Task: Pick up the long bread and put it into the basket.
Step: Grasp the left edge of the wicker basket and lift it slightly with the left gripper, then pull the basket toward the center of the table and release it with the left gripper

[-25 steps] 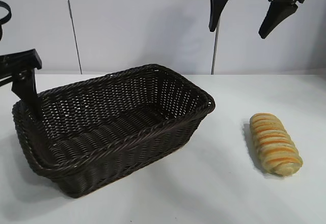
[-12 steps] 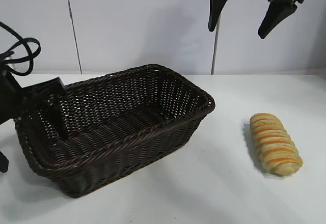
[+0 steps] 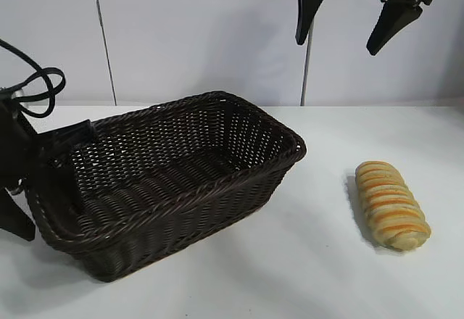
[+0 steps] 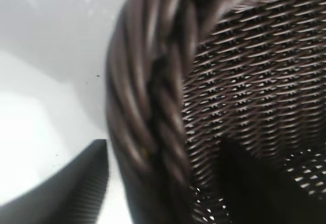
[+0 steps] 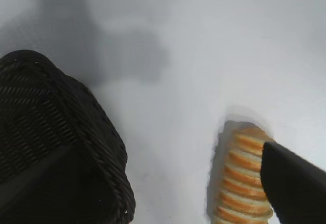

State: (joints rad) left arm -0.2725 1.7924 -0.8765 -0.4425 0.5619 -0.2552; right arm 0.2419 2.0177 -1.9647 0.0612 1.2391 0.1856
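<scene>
Fingers point(image 3: 308, 11) of the right gripper point(image 3: 348, 22) are spread wide and hold nothing, hung high above the white table point(image 3: 326, 261). Below them, the elongated golden-yellow long bread point(image 3: 391, 204) with orange-brown ridged stripes is laid on the table, well apart from the dark brown woven wicker basket point(image 3: 163, 181). At the basket's left end, the left gripper point(image 3: 43, 181) is pitched steeply down, its jaws seen astride the braided rim, one inside, one outside, narrowed onto it.

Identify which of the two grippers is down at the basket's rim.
The left gripper, low at the basket's left end, one finger inside the wall and one outside. The right gripper hangs high above the table, open, far from the basket.
</scene>
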